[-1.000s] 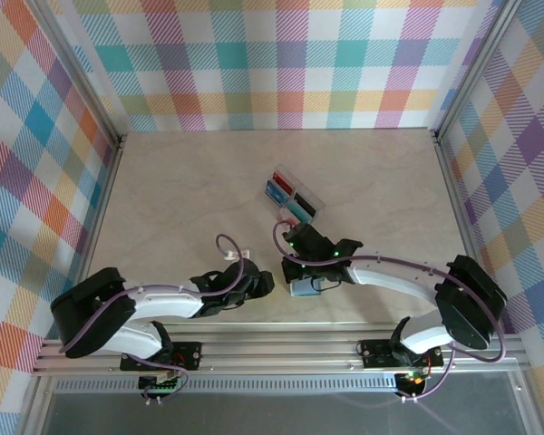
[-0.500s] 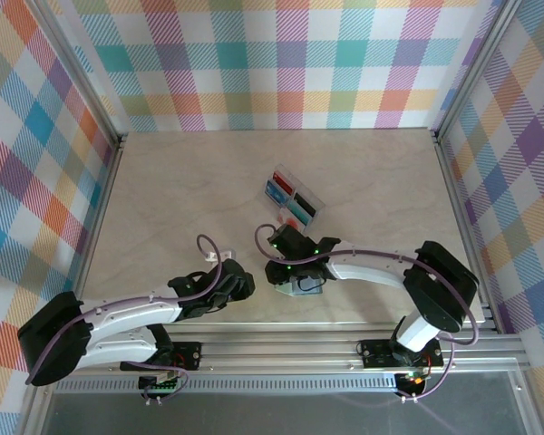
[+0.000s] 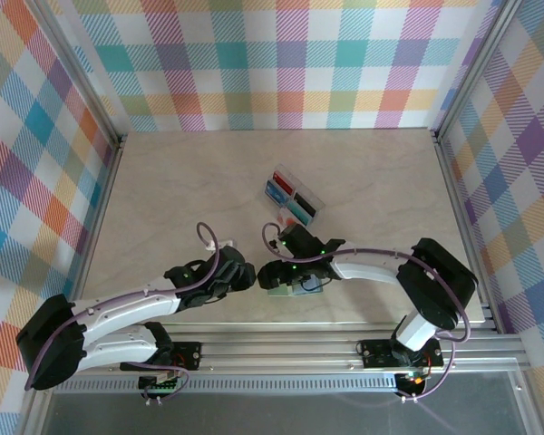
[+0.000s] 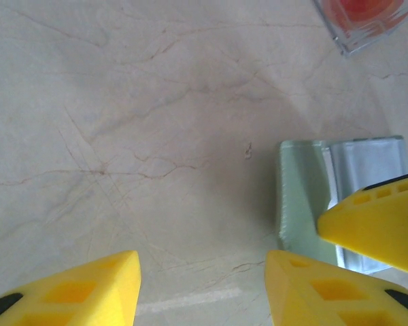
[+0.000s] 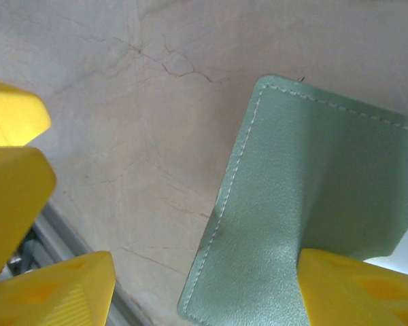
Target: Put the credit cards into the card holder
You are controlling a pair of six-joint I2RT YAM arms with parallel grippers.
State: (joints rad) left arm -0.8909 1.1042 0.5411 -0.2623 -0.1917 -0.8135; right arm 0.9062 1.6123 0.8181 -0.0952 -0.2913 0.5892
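Since neither pincer carries a card, the step in hand is judged to be readying the card holder [image 3: 286,289], which lies on the table [image 3: 163,199] near the front edge. The right gripper [image 5: 204,285] straddles it, jaws spread wide and clamping nothing. The left gripper [image 4: 200,272], at the holder's 9 o'clock, likewise stands released over bare table. Farther off at 12 o'clock, the clear tray [image 3: 321,201] keeps the credit cards [image 3: 275,190] (none loaded yet). Next move calls for steadying the holder open, then fetching one card.
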